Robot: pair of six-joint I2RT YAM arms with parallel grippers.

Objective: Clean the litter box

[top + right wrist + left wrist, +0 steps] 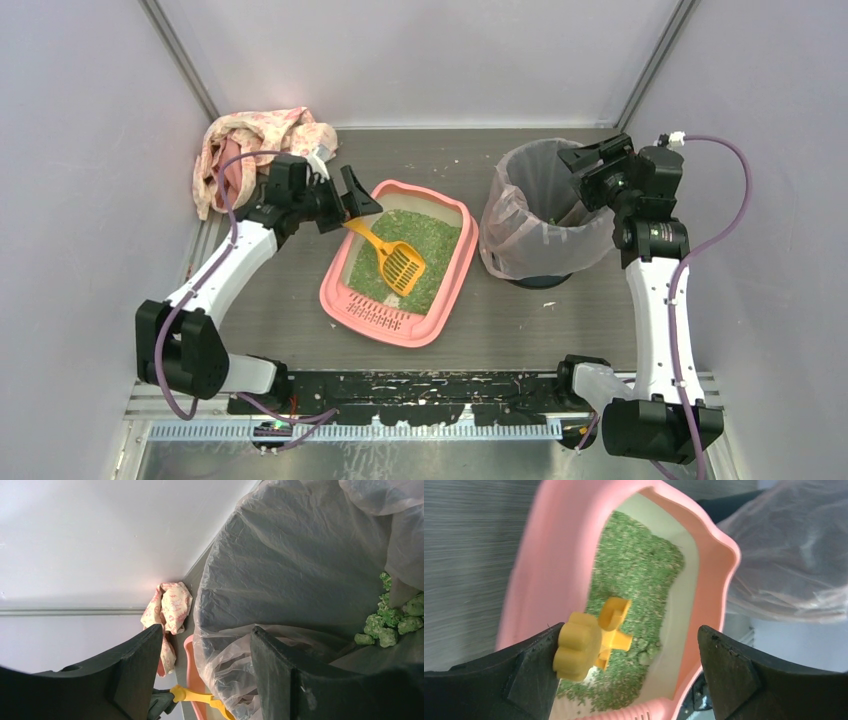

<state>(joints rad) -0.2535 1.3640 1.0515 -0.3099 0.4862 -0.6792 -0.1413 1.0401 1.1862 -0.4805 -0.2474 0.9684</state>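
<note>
A pink litter box [337,292] sits at the middle of a grey table [270,305], angled, with its slotted grate lip [375,313] towards the arm bases. Green granules [425,240] cover its floor, except for a bare pale strip along one inner wall in the left wrist view.

A yellow slotted scoop [402,267] lies in the granules, and its handle rises over the box's back left rim. The left gripper [345,207] hangs at that rim. Its fingers [531,675] are spread wide, and the scoop's knobbed handle end [576,647] rests against one finger only, well apart from the other.

To the right, just beside the box, stands a dark round bin [540,278] lined with a translucent bag [515,235]. The right gripper [588,172] is at the bin's far right rim. Its fingers [280,675] are parted, and nothing lies in the gap between them; whether either finger touches the bag is unclear. Green clumps [392,625] lie inside the bag.

A crumpled pink patterned cloth [250,140] fills the back left corner, just behind the left arm. Pale walls enclose the table on three sides. Bare tabletop runs in front of the box and bin, and behind them up to the back wall.
</note>
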